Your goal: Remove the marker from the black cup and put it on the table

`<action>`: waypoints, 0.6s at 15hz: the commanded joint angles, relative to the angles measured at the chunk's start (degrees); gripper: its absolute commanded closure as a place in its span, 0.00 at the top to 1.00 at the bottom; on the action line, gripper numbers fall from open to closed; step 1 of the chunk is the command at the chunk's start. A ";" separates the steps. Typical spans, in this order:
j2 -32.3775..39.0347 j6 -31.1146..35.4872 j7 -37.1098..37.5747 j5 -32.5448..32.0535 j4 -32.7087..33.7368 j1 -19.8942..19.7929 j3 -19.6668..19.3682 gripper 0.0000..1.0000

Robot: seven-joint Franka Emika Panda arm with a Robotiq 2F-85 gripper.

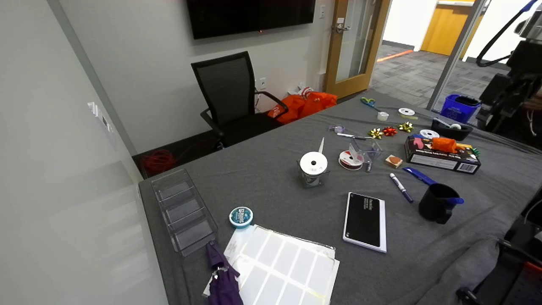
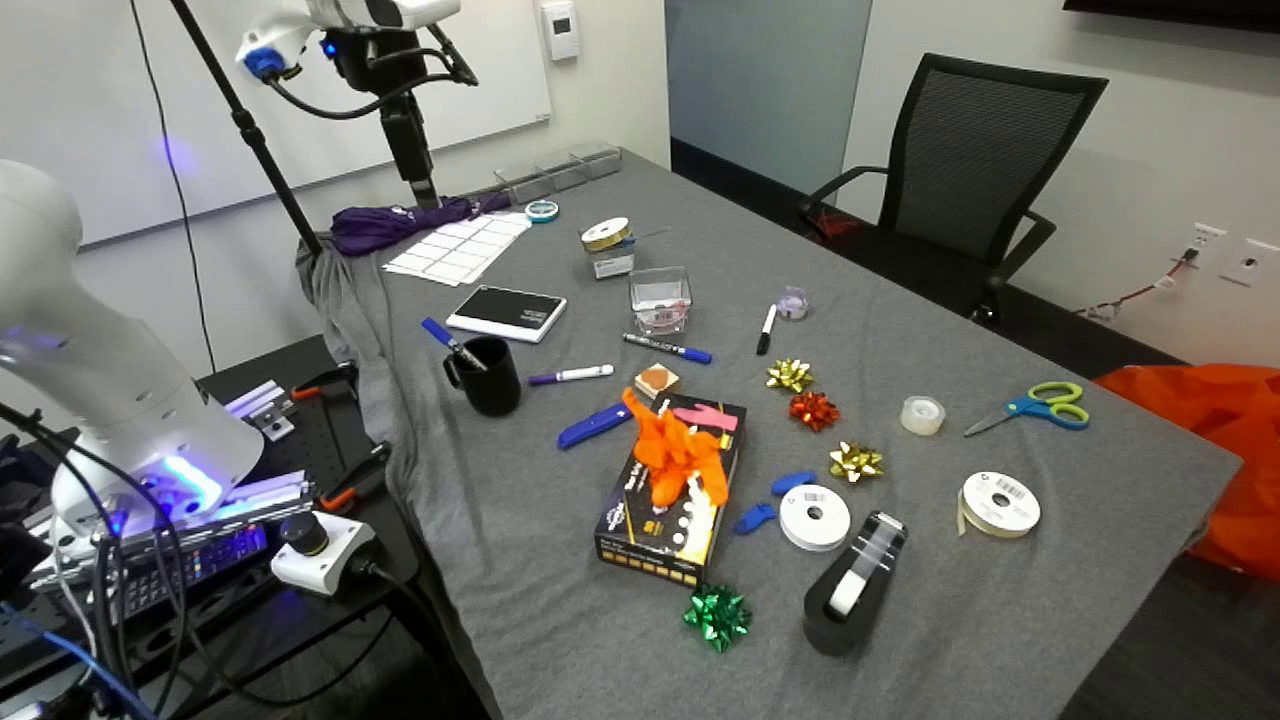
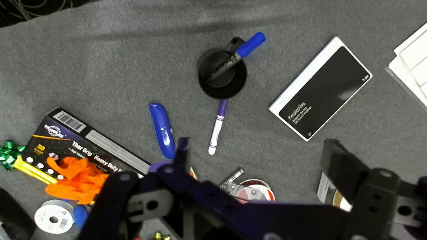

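The black cup stands upright on the dark grey table; it also shows in an exterior view and in the wrist view. A blue-capped marker leans in the cup, its cap sticking out over the rim on the handle side; the cap also shows in both exterior views. My gripper is open and empty, high above the table. In the wrist view the cup lies beyond the fingertips, near the top centre. The gripper also shows in an exterior view.
A white, purple-capped marker lies close to the cup. A blue cutter, a black-and-white ink pad and a glove box with orange gloves lie around it. Clear boxes, ribbon rolls and a tape dispenser stand farther off.
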 commanded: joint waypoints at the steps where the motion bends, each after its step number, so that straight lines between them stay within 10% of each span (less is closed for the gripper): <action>1: 3.61 5.49 5.84 0.98 -1.37 -2.49 1.47 1.00; 9: 12.14 7.40 14.06 4.16 -3.62 -3.53 0.54 1.00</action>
